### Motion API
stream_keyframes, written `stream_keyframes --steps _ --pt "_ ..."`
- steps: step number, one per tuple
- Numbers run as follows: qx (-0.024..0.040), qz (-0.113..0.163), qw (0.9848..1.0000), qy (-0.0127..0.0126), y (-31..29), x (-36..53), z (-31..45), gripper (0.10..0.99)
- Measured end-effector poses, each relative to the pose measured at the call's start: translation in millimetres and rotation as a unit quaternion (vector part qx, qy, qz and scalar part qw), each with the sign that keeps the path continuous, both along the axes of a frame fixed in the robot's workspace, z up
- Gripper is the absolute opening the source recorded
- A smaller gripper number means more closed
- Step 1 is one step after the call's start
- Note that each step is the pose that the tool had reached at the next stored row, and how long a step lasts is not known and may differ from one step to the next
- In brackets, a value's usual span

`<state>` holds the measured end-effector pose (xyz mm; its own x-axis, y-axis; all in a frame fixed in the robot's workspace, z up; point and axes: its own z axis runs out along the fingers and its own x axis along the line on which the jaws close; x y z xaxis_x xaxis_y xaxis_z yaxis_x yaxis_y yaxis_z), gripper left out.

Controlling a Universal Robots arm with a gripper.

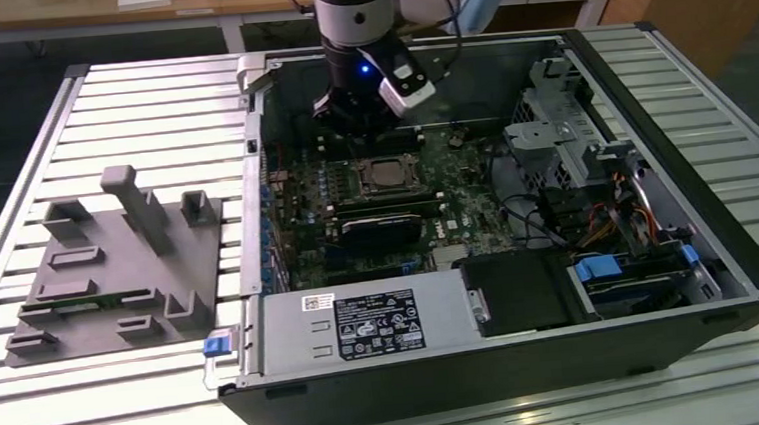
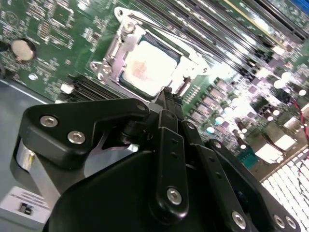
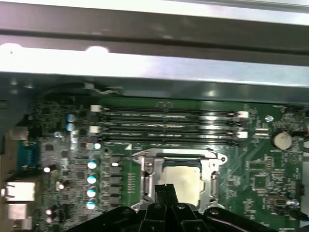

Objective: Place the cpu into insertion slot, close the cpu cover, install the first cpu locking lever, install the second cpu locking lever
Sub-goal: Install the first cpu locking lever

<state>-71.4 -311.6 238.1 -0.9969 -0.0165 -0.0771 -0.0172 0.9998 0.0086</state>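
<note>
The cpu (image 1: 384,175) lies flat in the insertion slot on the green board, its silvery top showing through the window of the cpu cover (image 2: 126,37). The cover lies down over the socket in both wrist views, framing the cpu (image 2: 145,67) (image 3: 187,176). My gripper (image 1: 371,145) hangs just above the socket's edge on the side towards the case's back wall. Its black fingers are shut together with nothing between them, and the gripper (image 2: 166,92) (image 3: 164,189) tips sit at the cover's rim (image 3: 148,169).
Long black memory slots (image 3: 169,126) run beside the socket. A black heatsink block (image 1: 383,222) sits just in front of it, and the power supply (image 1: 360,326) and drive cage (image 1: 564,129) crowd the case. A grey fixture (image 1: 115,263) stands on the table at the exterior view's left.
</note>
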Motion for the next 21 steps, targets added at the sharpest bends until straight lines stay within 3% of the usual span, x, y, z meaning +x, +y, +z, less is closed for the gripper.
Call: stream_keyframes --steps 5,12,21 --pt "0.0 0.0 1.0 -0.0001 0.0 -10.7 0.0 0.106" --pt "0.0 0.0 1.0 -0.0026 0.0 -11.4 6.0 0.106" --pt "0.0 0.0 1.0 -0.0031 0.0 -11.4 11.7 0.106"
